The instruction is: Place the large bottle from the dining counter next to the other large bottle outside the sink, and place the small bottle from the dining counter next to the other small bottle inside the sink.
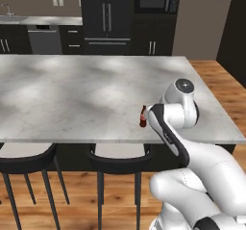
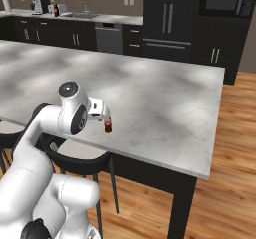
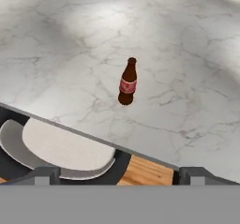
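Brown small bottle (image 3: 127, 81) is approached by the end effector (image 3: 119, 174) at the marble worktop (image 1: 72, 94).
Its fingers are spread fully apart and nothing is held; the small bottle stands upright near the worktop's near edge, just ahead of the end effector. A good grasp is judged to need the fingers lowered to either side of the red label and closed squarely, so the bottle is not tipped. Black stools (image 1: 117, 157) sit below the edge; the surrounding worktop offers no obstruction. The sink (image 2: 80, 16) lies far behind.
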